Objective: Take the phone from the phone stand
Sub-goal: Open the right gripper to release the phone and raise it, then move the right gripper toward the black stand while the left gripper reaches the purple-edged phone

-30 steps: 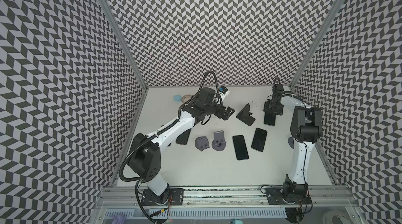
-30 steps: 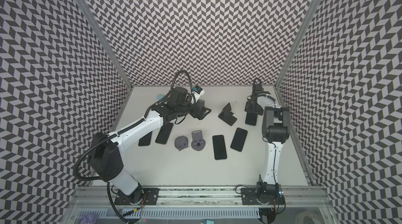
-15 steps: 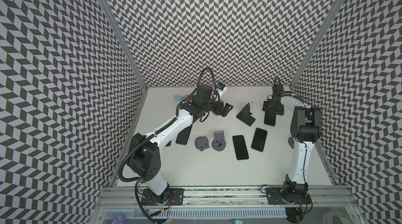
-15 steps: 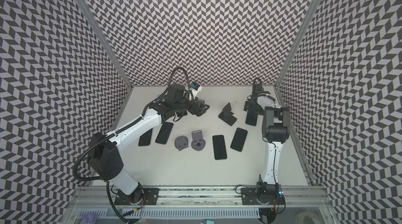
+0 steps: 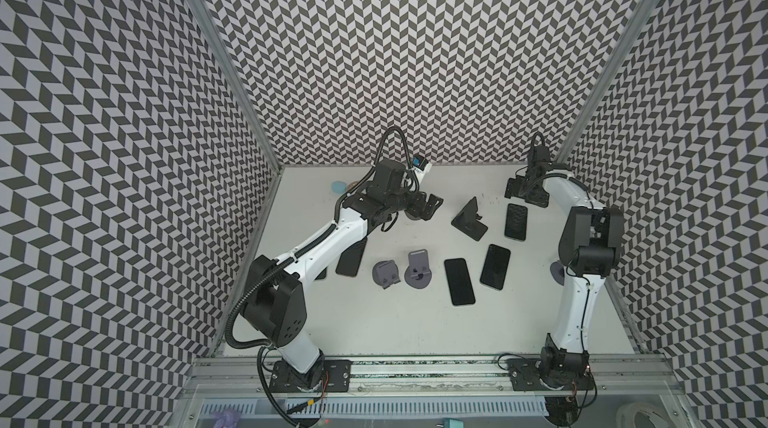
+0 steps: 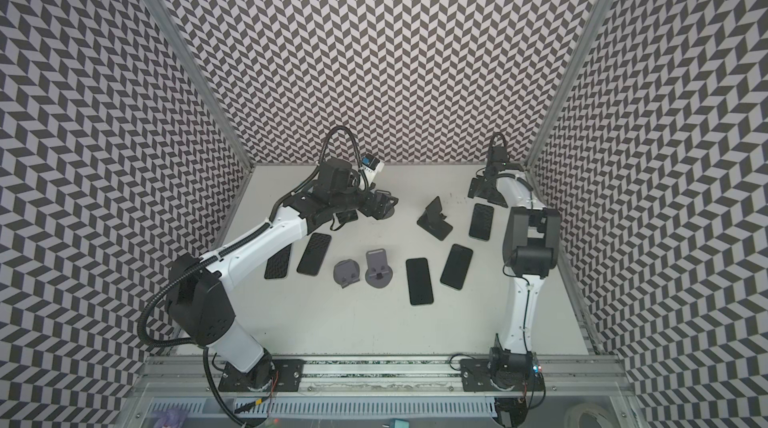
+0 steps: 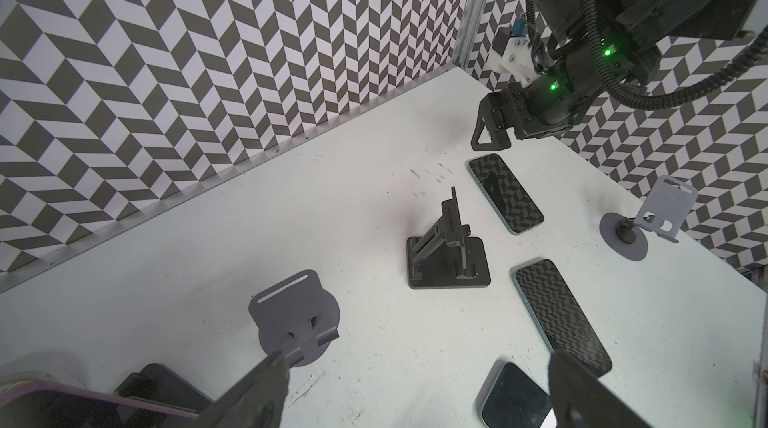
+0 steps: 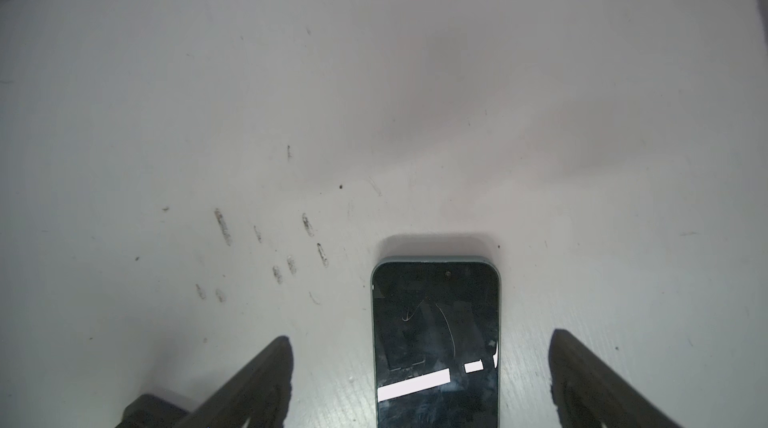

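Both top views: right pincer (image 5: 524, 194) (image 6: 485, 194) at upper right of desk (image 5: 415, 334), jaws spread wide, gripping nothing, over the far end of the phone (image 5: 515, 221) (image 6: 481, 222). Phone lies flat on desk, off the black stand (image 5: 469, 220) (image 6: 434, 218), just right of it, not touching. Left pincer (image 5: 430, 206) (image 6: 384, 205) upper centre, jaws wide, nothing held. Below the stand: spare phone (image 5: 495, 266) and second spare phone (image 5: 459, 287), both flat. Left of them tall gray stand (image 5: 418, 270) and low gray stand (image 5: 386, 273). In a top view, two left phones (image 6: 314, 253) lie flat beside the left arm

Left wrist view: left pincer (image 7: 417, 359) fingers (image 7: 257, 392) at the bottom edge, far apart, desk and the end of a flat phone between them. Black stand (image 7: 446, 247) centre, upright. Phone (image 7: 505, 193) flat just beyond it, reflecting the wall pattern. Right pincer (image 7: 490, 130) above the phone's far end, not touching it as far as visible. Tall gray stand (image 7: 297, 322) lower left, another gray stand (image 7: 648, 213) at right edge. Purple-edged slab (image 7: 62, 401) in bottom left corner, cannot tell what it is

Right wrist view: right pincer (image 8: 420, 336) fingers (image 8: 266, 380) wide apart at the bottom. Phone (image 8: 435, 342) lies flat between them, glass side up, gap on both sides, no contact. Scuffed desk (image 8: 374, 93) fills the rest
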